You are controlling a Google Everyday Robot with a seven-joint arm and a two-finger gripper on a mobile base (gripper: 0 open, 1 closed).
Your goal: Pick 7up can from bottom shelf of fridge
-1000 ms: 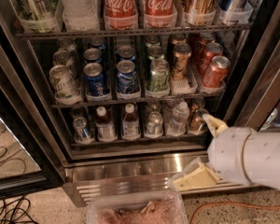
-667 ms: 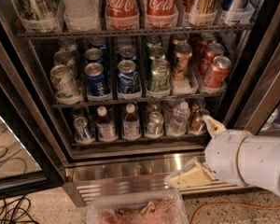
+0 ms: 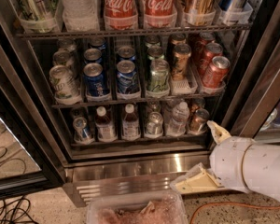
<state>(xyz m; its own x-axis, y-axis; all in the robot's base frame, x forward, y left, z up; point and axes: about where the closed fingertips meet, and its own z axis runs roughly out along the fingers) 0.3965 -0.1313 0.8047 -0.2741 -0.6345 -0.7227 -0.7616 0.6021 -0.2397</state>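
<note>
The fridge (image 3: pixel 130 164) stands open in front of me. On its bottom shelf (image 3: pixel 135 139) the 7up can (image 3: pixel 154 123) stands in the middle lane, upright, with a silver top and a pale green body. To its left are two small bottles (image 3: pixel 129 123) and a blue-labelled can (image 3: pixel 80 128). To its right are a clear bottle (image 3: pixel 179 118) and a copper-brown can (image 3: pixel 198 120). My gripper (image 3: pixel 192 155) is at the lower right, outside the fridge and right of the brown can. It is open and empty, with one cream finger (image 3: pixel 217 130) up by the shelf's right end and the other (image 3: pixel 196 182) low by the base grille.
The middle shelf holds several cans, including a green one (image 3: pixel 158 76); Coca-Cola cans (image 3: pixel 119 3) stand above. The open glass door (image 3: pixel 9 143) is at left and a steel door frame (image 3: pixel 266 87) at right. A clear plastic tub (image 3: pixel 135 209) and an orange cable (image 3: pixel 224 204) lie on the floor.
The gripper and arm have shifted only slightly at the lower right. Nothing in the fridge has moved.
</note>
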